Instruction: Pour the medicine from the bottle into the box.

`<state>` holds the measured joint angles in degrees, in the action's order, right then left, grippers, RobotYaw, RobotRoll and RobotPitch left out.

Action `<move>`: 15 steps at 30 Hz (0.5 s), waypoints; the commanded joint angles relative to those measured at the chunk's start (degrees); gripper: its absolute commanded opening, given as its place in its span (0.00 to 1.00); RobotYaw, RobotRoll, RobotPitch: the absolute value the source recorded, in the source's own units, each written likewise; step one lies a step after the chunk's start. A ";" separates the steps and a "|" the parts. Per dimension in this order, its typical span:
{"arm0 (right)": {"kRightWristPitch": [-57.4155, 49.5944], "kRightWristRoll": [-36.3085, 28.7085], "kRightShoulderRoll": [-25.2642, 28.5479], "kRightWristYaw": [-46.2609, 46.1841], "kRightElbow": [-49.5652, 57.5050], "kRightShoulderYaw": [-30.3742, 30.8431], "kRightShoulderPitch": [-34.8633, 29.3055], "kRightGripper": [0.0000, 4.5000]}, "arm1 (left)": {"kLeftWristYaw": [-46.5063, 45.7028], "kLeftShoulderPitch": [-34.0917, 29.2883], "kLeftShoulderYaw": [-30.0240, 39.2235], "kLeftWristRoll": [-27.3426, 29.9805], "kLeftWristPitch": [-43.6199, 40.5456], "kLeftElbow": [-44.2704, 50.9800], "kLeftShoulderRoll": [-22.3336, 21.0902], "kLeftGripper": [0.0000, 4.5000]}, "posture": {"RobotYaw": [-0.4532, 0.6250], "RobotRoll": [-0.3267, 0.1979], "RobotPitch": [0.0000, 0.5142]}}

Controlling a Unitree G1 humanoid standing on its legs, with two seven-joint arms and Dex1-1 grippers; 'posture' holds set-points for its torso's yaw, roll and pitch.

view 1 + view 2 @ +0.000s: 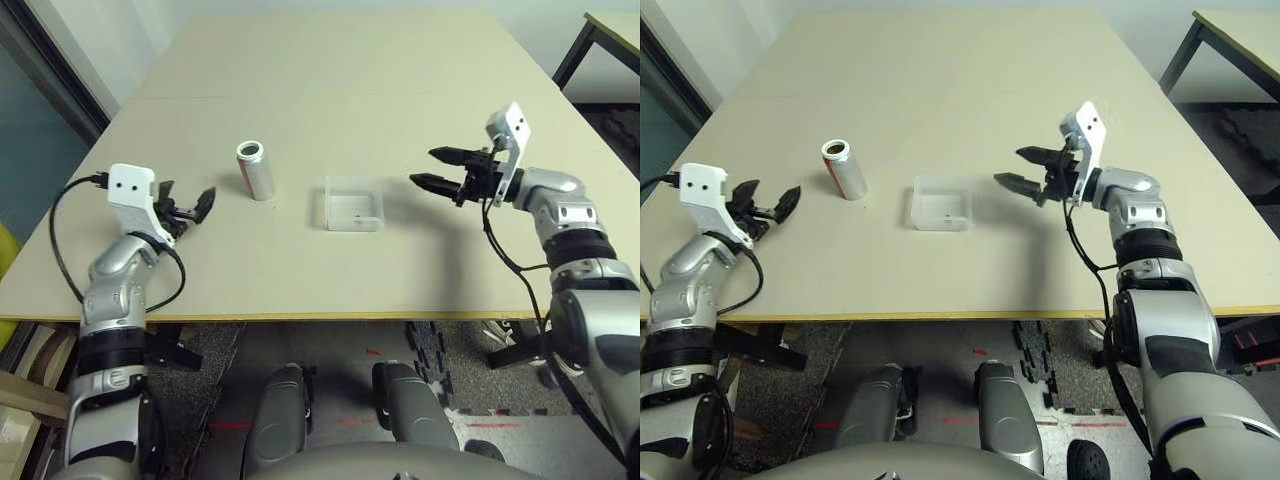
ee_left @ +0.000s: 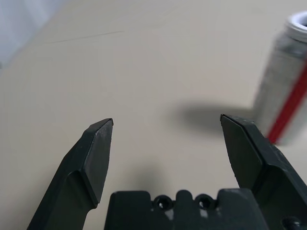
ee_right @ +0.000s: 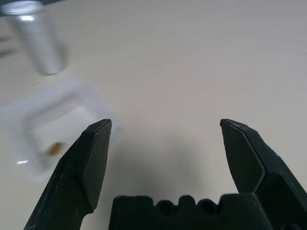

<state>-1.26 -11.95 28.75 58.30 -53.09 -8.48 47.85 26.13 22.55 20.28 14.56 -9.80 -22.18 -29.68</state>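
Note:
The silver bottle [image 1: 256,169] with a red-and-white label stands upright on the table, mouth up, left of the box. The clear shallow box [image 1: 354,203] lies at the table's middle, with a small dark-brown speck of medicine [image 3: 56,148] on its floor. My left gripper [image 1: 185,205] is open and empty, a short way left of the bottle [image 2: 285,81]. On the other side, my right gripper [image 1: 440,168] hovers open and empty just right of the box [image 3: 57,125], its fingers pointing at it.
The beige table [image 1: 330,90] stretches far behind the objects, with a seam running across it. Its front edge lies close below the box. A second table's corner [image 1: 615,30] stands at the far right.

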 commanded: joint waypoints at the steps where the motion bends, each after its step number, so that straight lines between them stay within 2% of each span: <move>1: 0.81 -0.93 0.54 -6.57 1.68 -3.01 -1.59 1.00 | -1.04 2.46 0.80 -0.15 2.06 -4.50 -1.19 1.00 | 0.30 0.62 0.22; 7: 3.69 -0.94 1.84 -16.47 2.01 -6.65 -3.90 1.00 | -1.91 6.70 1.05 -0.34 4.15 -10.50 -2.71 1.00 | 0.28 0.62 0.24; 15: 8.36 -1.04 4.70 -25.19 1.94 -10.38 -7.43 1.00 | -2.58 11.45 0.85 -0.94 7.03 -18.06 -4.36 1.00 | 0.25 0.62 0.27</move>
<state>5.58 -12.57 32.54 34.75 -51.49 -17.33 41.32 23.91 33.37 21.35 14.31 -3.50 -38.34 -33.10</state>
